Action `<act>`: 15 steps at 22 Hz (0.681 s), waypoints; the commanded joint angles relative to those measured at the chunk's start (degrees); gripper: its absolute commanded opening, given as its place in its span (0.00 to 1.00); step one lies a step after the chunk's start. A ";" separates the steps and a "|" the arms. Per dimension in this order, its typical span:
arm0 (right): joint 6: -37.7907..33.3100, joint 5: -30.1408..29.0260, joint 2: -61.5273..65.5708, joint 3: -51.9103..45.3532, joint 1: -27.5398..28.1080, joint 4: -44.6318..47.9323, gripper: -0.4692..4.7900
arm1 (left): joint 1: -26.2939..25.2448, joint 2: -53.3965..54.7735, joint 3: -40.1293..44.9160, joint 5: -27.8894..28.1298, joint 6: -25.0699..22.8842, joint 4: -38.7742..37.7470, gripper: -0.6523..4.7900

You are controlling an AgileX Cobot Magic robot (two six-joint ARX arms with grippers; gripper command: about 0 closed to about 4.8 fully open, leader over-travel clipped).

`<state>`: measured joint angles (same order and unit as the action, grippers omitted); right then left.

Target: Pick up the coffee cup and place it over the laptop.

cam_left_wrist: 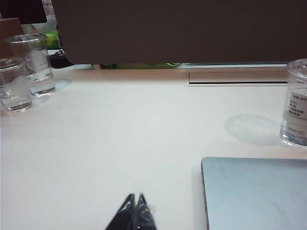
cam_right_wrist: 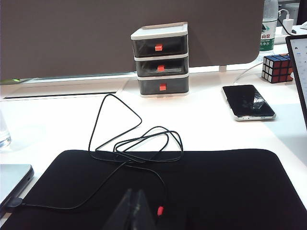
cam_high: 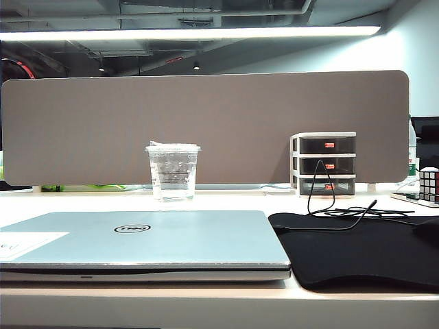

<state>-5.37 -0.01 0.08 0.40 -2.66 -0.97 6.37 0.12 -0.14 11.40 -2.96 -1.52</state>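
Both pincers are closed and empty: left gripper (cam_left_wrist: 135, 203) over bare desk, right gripper (cam_right_wrist: 136, 201) above the black mat (cam_right_wrist: 192, 187); coffee cup (cam_high: 173, 171) stands centre frame behind the laptop (cam_high: 144, 240), awaiting pickup.

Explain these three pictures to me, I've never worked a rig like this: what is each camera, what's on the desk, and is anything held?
The wide picture is a fixed camera facing the desk. The closed laptop lies in front, the coffee cup stands behind it, and a black mat with a cable lies beside it. The other two pictures come from cameras on the arms' wrists. The left gripper is shut over bare desk near the laptop's corner. The right gripper is shut above the mat. Neither holds anything.
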 commanded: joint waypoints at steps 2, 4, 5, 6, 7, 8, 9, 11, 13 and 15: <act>-1.09 -2.86 -0.11 -0.35 -0.04 0.79 0.08 | -0.09 0.02 -0.28 -0.33 0.70 1.66 0.11; -1.09 -7.28 -0.11 -0.35 -0.04 0.79 0.08 | -0.09 0.02 -0.28 -2.99 2.67 1.55 0.12; -1.07 -10.91 -0.11 -0.37 -0.04 0.79 0.08 | -0.09 0.02 -0.28 -5.64 4.22 1.55 0.12; -1.09 -13.81 -0.11 -0.35 -0.04 0.81 0.08 | -0.09 0.02 -0.28 -9.31 5.95 1.57 0.12; -1.09 -19.89 -0.11 -0.37 -0.07 0.83 0.08 | -0.09 0.02 -0.28 -15.96 8.81 1.60 0.12; -1.09 -24.39 -0.11 -0.37 -0.04 0.79 0.08 | -0.09 0.02 -0.28 -19.80 10.10 1.57 0.12; -1.09 -29.62 -0.11 -0.37 -0.04 0.79 0.08 | -0.09 0.02 -0.28 -25.05 10.99 1.57 0.12; -1.09 -34.29 -0.11 -0.35 -0.07 0.85 0.08 | -0.09 0.02 -0.28 -30.40 10.97 1.66 0.12; -1.09 -35.10 -0.11 -0.37 -0.04 0.70 0.08 | -0.09 0.02 -0.28 -33.68 12.33 2.49 0.12; -1.09 -35.08 -0.11 -0.37 -0.04 0.83 0.08 | -0.09 0.02 -0.28 -34.77 19.43 4.28 0.12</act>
<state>-6.42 -34.76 0.08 0.40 -2.68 -0.97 6.39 0.12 -0.12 -22.61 12.05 0.62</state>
